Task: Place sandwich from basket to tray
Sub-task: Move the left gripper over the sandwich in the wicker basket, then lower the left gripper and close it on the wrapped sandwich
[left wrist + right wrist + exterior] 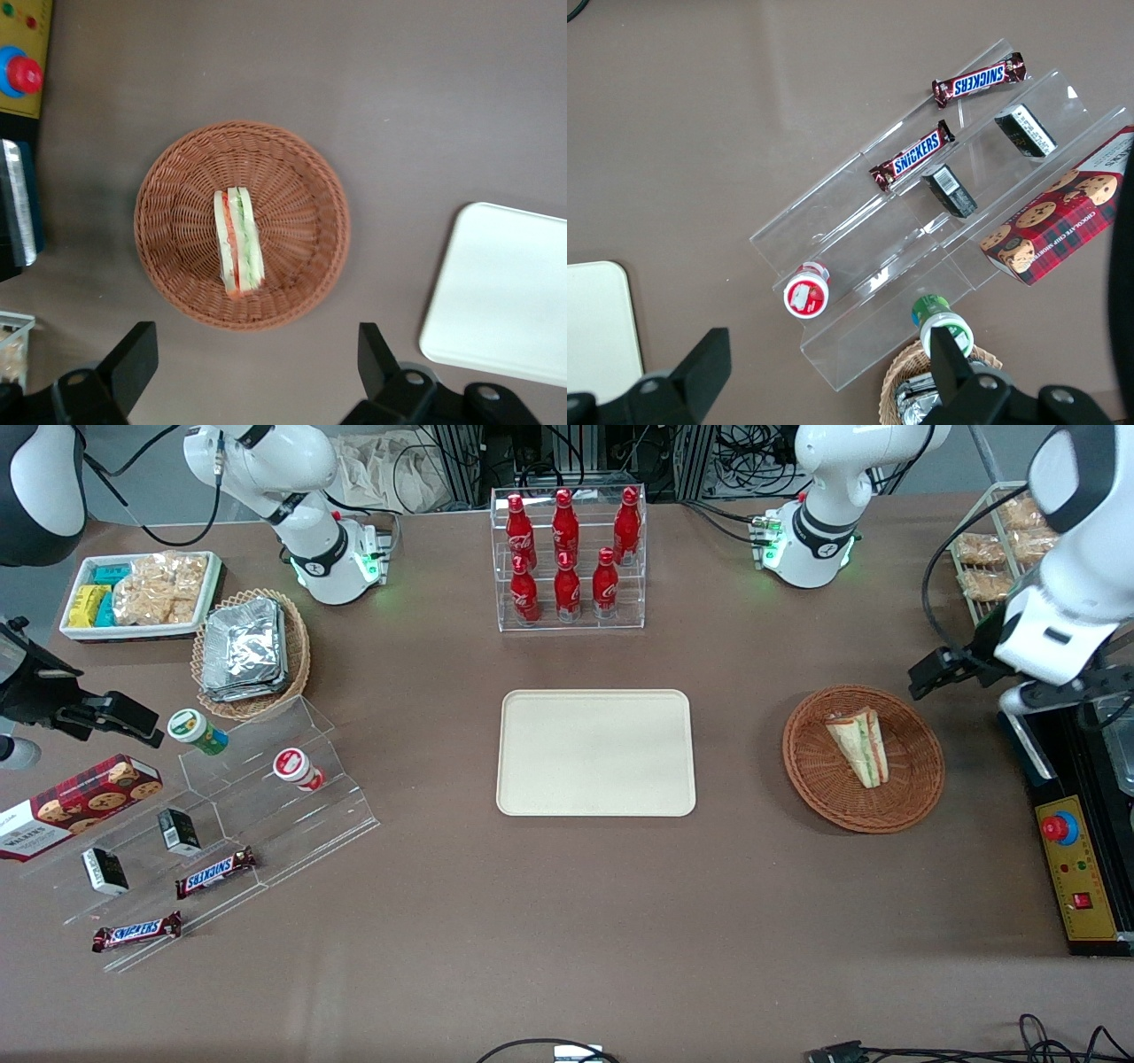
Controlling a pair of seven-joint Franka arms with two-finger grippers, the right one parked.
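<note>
Jaws spread wide, our left gripper [257, 372] hovers above the table, holding nothing. Below the jaws we see the sandwich [239, 241] lying in the round wicker basket [301, 168]. We see the cream tray [505, 301] bare, beside the basket.

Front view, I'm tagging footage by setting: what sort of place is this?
Likely a robotics lab mock-up of a snack shop: cola bottle rack, emergency-stop box, open hand above the basket holding a sandwich.

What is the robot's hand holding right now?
Nothing. The gripper hangs open above the table beside the basket, its fingers spread wide with nothing between them. The sandwich lies untouched in the basket.
</note>
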